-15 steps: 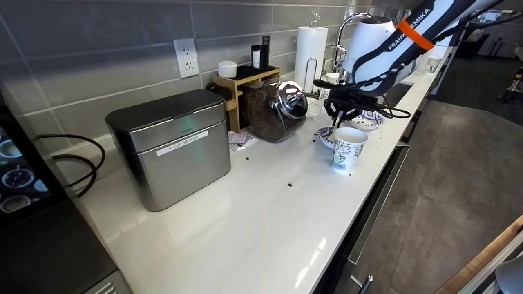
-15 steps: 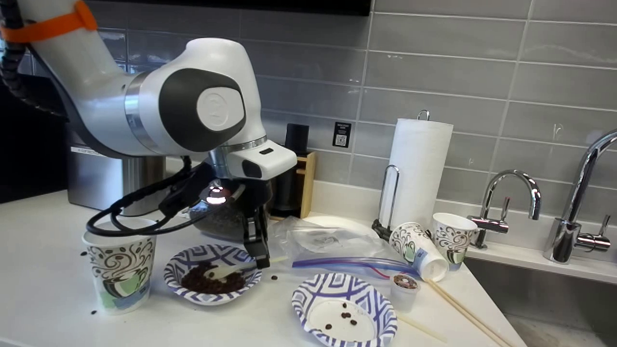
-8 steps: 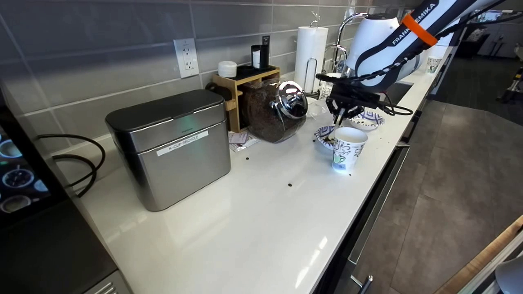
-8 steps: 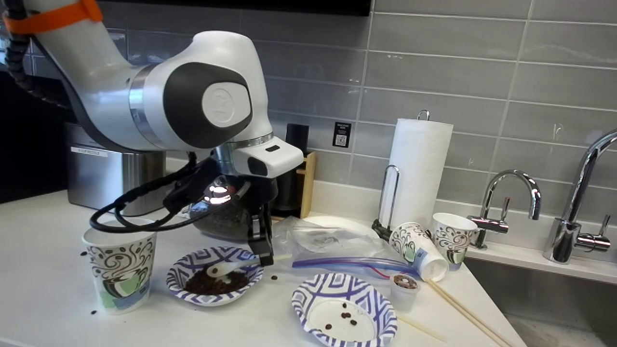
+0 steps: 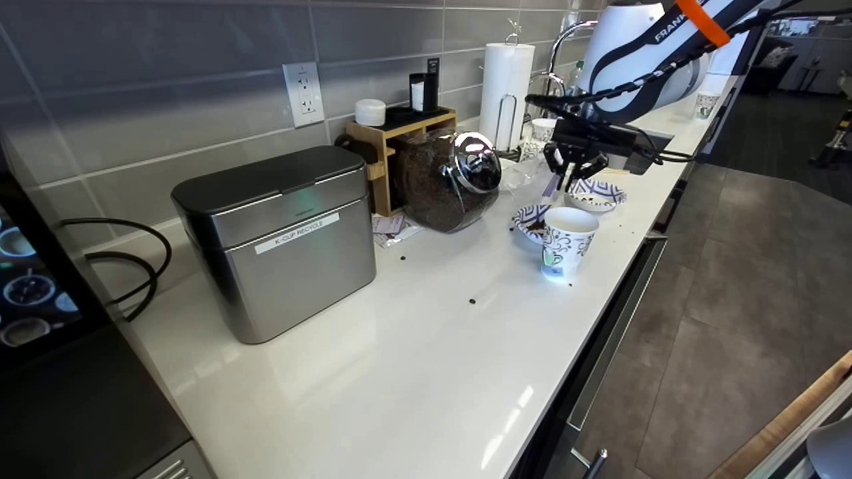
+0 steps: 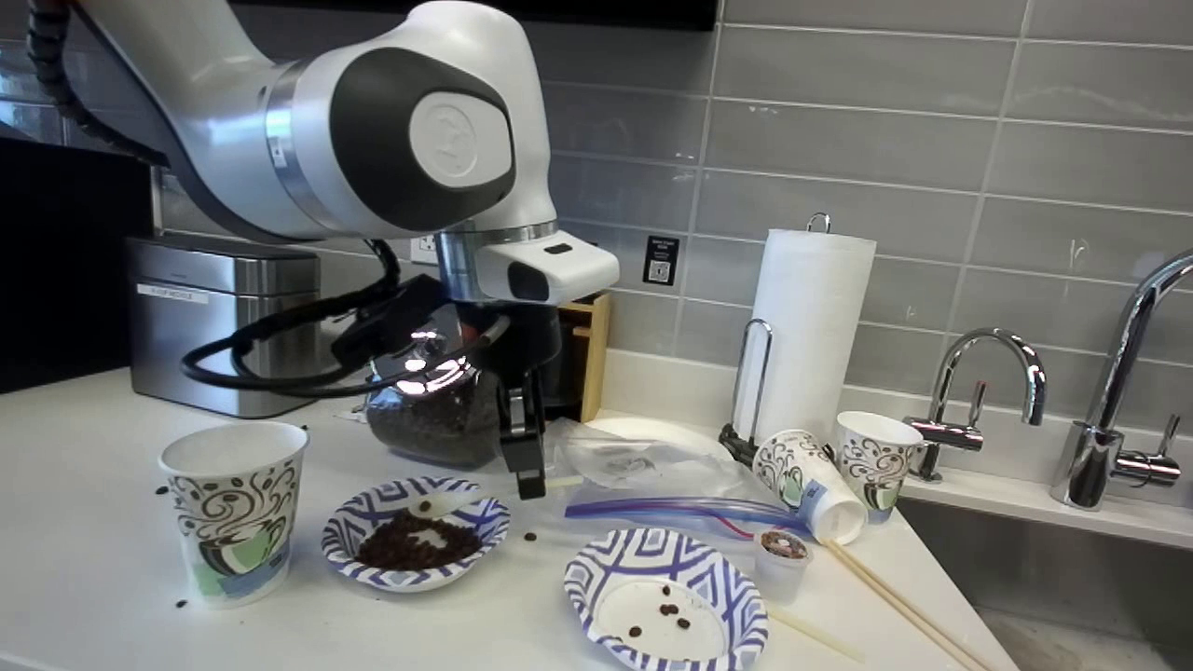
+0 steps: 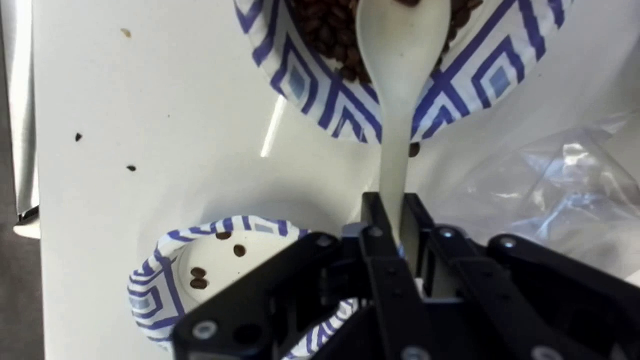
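My gripper is shut on the handle of a pale spoon. In an exterior view the gripper is above the counter, right of a patterned paper bowl of dark coffee beans. The spoon reaches left over that bowl's rim, its head above the beans. At the top edge of the wrist view a bean shows in the spoon head; the rest of the head is cut off. A second patterned bowl with several loose beans also shows in the wrist view.
A paper cup stands beside the bean bowl. A clear plastic bag, a small pod cup, chopsticks and two more cups lie or stand towards the sink. A glass jar and a steel bin are along the wall.
The arm and gripper have risen and moved away from the paper cup. The spoon has lifted out of the beans and tilted, its head now above them.
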`<move>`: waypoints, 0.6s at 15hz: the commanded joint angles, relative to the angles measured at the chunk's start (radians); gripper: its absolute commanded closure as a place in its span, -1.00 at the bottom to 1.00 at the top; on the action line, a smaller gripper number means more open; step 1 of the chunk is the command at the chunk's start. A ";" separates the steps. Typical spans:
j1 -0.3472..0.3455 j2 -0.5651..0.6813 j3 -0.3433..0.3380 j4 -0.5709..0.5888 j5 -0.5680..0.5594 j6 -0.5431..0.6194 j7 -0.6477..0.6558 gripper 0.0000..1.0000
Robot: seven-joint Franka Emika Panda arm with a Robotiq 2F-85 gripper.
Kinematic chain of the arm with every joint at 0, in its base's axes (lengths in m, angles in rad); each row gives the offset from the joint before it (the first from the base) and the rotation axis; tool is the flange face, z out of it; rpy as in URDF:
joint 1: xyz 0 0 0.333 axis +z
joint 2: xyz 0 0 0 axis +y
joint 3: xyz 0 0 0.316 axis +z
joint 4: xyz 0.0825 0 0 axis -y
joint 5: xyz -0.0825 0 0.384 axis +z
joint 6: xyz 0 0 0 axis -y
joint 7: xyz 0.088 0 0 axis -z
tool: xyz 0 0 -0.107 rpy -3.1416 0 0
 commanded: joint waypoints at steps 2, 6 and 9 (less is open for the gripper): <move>-0.058 -0.100 0.050 -0.032 0.073 -0.040 -0.121 0.94; -0.076 -0.191 0.090 -0.076 0.206 -0.054 -0.293 0.94; -0.078 -0.262 0.108 -0.114 0.271 -0.089 -0.388 0.94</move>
